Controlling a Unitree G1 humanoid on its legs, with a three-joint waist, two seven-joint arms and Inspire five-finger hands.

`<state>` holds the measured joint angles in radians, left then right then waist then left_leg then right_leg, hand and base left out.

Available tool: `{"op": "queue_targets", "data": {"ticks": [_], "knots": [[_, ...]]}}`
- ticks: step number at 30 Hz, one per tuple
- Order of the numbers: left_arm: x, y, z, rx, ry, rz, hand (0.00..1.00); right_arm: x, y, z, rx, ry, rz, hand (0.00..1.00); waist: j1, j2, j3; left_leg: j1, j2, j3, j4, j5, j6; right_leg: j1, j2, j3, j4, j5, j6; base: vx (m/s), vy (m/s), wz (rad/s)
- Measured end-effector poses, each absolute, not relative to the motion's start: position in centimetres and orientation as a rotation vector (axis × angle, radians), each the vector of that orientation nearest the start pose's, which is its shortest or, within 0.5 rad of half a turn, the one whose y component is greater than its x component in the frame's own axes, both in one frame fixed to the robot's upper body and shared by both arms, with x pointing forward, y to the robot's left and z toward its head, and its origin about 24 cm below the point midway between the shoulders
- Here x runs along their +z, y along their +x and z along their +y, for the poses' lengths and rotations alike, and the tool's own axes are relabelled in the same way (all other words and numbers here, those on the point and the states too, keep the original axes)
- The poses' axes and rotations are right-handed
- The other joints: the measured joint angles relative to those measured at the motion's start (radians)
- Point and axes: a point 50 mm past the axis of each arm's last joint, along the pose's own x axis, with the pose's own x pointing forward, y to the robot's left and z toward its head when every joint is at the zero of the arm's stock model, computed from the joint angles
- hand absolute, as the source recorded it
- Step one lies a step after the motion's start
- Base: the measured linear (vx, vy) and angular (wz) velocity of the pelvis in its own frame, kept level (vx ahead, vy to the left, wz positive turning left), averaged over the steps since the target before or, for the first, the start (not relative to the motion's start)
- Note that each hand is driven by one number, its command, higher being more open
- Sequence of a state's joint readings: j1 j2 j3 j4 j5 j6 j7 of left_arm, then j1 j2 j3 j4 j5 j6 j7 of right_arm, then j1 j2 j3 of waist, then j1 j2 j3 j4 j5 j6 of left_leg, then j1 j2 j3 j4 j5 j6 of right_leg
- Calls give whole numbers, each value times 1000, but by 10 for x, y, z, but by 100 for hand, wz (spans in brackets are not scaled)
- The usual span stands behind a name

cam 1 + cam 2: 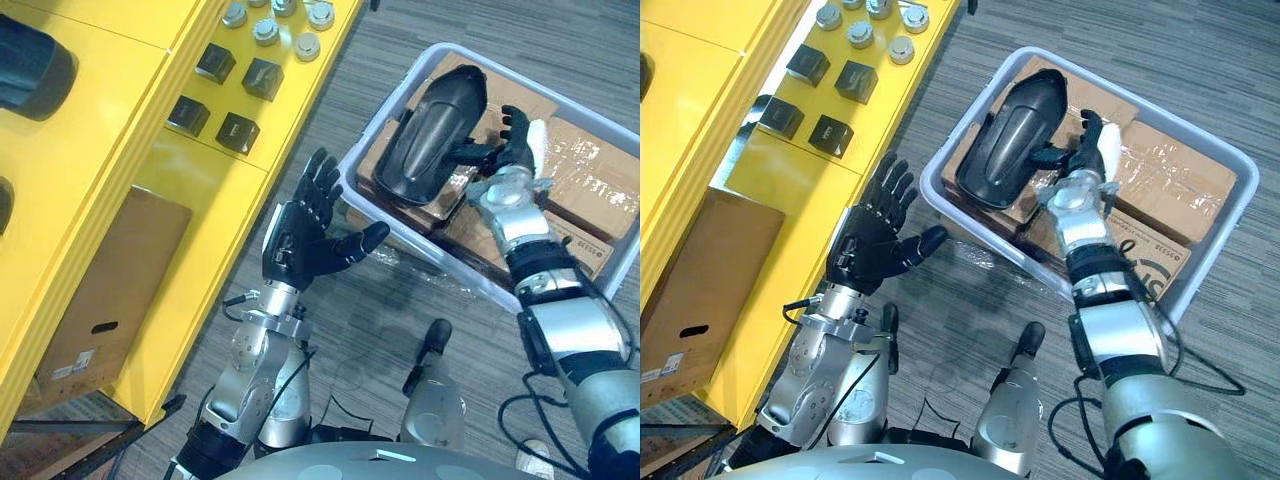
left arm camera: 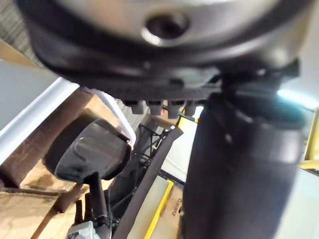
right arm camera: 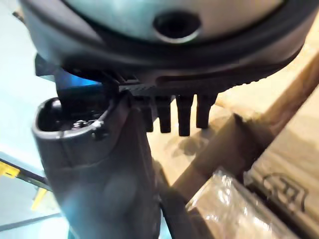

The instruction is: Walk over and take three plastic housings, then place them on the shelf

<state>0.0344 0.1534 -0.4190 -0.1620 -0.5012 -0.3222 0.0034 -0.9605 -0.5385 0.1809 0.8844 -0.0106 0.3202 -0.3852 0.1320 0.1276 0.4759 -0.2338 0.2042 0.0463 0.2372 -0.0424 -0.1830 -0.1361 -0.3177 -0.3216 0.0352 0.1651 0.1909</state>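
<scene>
Plastic housing [image 1: 430,130], black and elongated, is the object to be taken; the scene is described from the robot outward. Nearest, the left hand [image 1: 300,245] is held palm downward above the carpeted floor [image 1: 400,330], just beside the grey bin [image 1: 932,190]. Its fingers are spread and straight and nothing is grasped, so it is judged to be free for support or for a later pick. Beyond it, the housing rests tilted on the cardboard boxes [image 1: 1170,180] packed in the bin. Its side edge is met by the right hand [image 1: 512,140], whose fingers are still open, with the black thumb at the edge. This approach is probably chosen because the rim is the thinnest part offered. Farther off, the yellow shelf [image 1: 190,190] carries black blocks [image 1: 238,132] and metal fittings [image 1: 266,30], with bare surface available for placing.
</scene>
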Motion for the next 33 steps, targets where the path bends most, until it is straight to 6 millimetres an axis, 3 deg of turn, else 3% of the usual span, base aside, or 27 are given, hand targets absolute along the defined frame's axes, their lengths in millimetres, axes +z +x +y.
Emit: {"op": "queue_targets", "data": {"ticks": [4, 8, 20, 26, 31, 33], "knots": [[85, 224, 86, -371, -456, -285, 100, 177, 392, -279, -583, -743, 221, 0, 3, 15, 6, 17, -2, -8, -52, 37, -2, 0, 0, -11, 6, -1, -1, -34, -23, 10], [84, 223, 88, -364, -455, -279, 100, 172, 391, -283, -567, -849, 302, 0, 7, 22, 6, 35, -2, -16, -88, 63, -4, 9, 0, -25, 13, -3, -5, -9, -18, 8], [76, 221, 114, -254, -457, -253, 100, 174, 378, -317, -678, -852, 409, 0, 10, 27, 6, 105, -4, -30, -210, 139, -7, 48, -1, -57, 14, -6, -8, -20, -16, 7], [90, 221, 110, -384, -429, -259, 100, 206, 374, -328, -800, -866, 186, 0, -12, 27, 7, 123, -1, -28, -230, 151, -8, 51, 3, -53, 13, -5, -9, -3, -12, -3], [98, 235, 89, -591, -438, -170, 100, 249, 378, -297, -783, -916, -195, 0, -32, 21, 4, 174, 11, 16, -262, 156, -12, 53, 15, -14, 9, -3, -11, -2, -20, -22], [98, 241, 84, -632, -418, -143, 100, 255, 378, -290, -762, -932, -260, 0, -37, 12, -1, 176, 16, 24, -263, 156, -12, 53, 23, -8, 0, 1, -15, -4, -16, -19]]}}
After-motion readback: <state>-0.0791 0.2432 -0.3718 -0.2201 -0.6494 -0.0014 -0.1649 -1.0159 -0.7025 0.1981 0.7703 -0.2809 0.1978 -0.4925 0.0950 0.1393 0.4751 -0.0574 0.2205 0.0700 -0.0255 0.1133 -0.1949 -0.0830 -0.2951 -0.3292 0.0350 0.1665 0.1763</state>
